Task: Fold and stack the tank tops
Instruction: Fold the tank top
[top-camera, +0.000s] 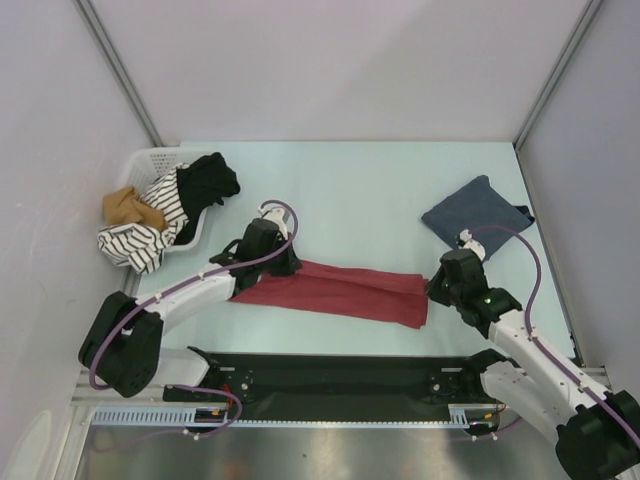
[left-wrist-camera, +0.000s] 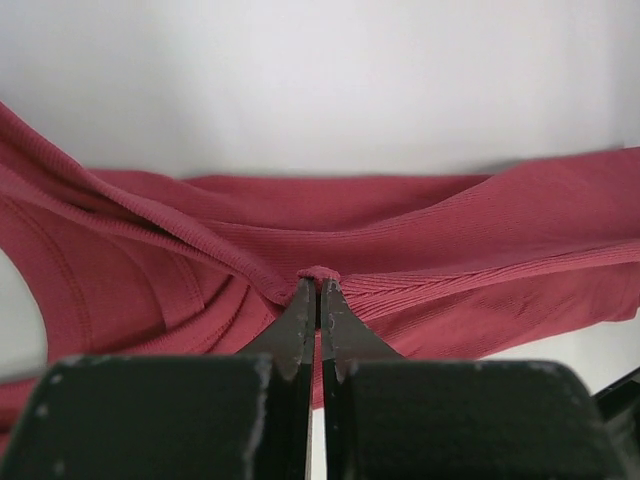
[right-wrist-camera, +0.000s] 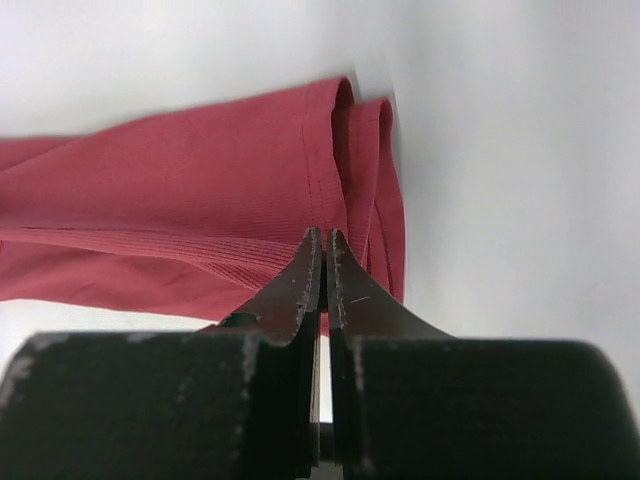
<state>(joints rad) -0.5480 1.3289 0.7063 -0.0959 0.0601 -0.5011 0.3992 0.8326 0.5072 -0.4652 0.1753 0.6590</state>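
A basket (top-camera: 152, 156) of clothes sits at the worktop's (top-camera: 360, 190) far left. The left claw (left-wrist-camera: 318, 285) pinches a raised fold of the red top (top-camera: 340, 288), which lies stretched across the near middle. The right claw (right-wrist-camera: 325, 238) is pressed together at the top's right hem; whether it grips cloth, I cannot tell. The blue top (top-camera: 475, 215) lies folded at far right.

The brick-red cloth tank top (top-camera: 340, 288) lies mid-front on the pale table (top-camera: 370, 190); the folded slate-blue tank top (top-camera: 476, 216) behind its right end; the white plastic basket (top-camera: 150, 158) at back left
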